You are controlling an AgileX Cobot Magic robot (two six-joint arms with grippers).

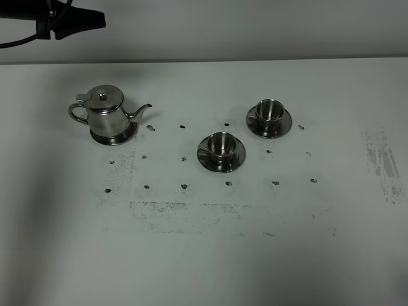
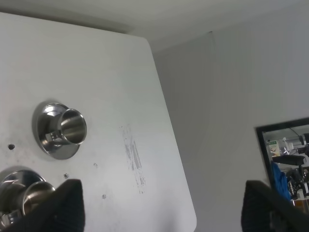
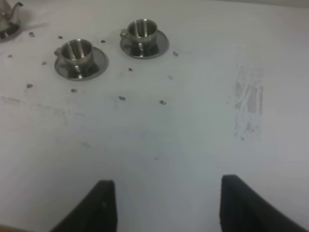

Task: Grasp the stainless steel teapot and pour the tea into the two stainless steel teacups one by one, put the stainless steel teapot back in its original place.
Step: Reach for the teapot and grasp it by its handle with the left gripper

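Upright on the round steel tray (image 1: 122, 137), lid down: stainless steel teapot (image 1: 105, 113), spout pointing toward the cups. Right of the teapot, slightly closer to the camera: nearer teacup (image 1: 222, 145) on its saucer (image 1: 237, 159). Further right of the teapot, a little behind: farther teacup (image 1: 270, 110), also on a saucer. Left claw (image 2: 163, 183): fingers spread wide, gripping nothing. Right claw (image 3: 167, 181): fingers likewise apart, empty, above bare tabletop (image 3: 193, 135), well away from the teapot.

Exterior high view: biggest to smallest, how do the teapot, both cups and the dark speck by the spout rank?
1. stainless steel teapot
2. nearer teacup and farther teacup: alike, not ranked
3. dark speck
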